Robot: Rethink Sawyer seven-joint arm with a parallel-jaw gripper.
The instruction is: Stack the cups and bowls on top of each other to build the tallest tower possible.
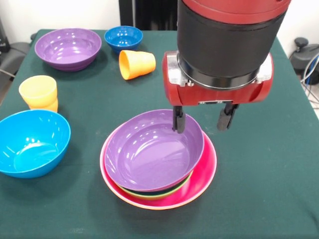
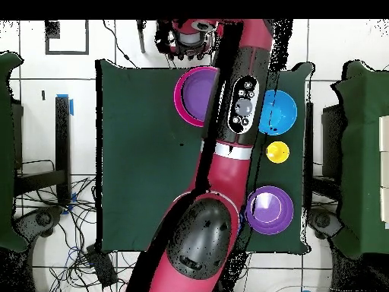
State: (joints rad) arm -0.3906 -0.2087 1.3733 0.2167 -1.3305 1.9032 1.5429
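The tower is a nested pile at the front centre. A purple bowl [image 1: 149, 152] lies on top, slightly tilted, above green and dark bowls, and a large pink bowl [image 1: 202, 177] is outermost. My gripper [image 1: 202, 119] is open high above the table, with no finger in the purple bowl. An orange cup [image 1: 137, 63] lies on its side. A yellow cup [image 1: 38, 92] stands at the left. In the overhead view the gripper shows at the top, past the table's edge, and the pile [image 2: 194, 95] shows beside the arm.
A second purple bowl [image 1: 68, 47] and a small dark blue bowl [image 1: 123, 37] sit at the far left. A light blue bowl [image 1: 32, 142] rests at the near left, in front of the yellow cup. The green cloth [image 1: 264, 189] covers the table.
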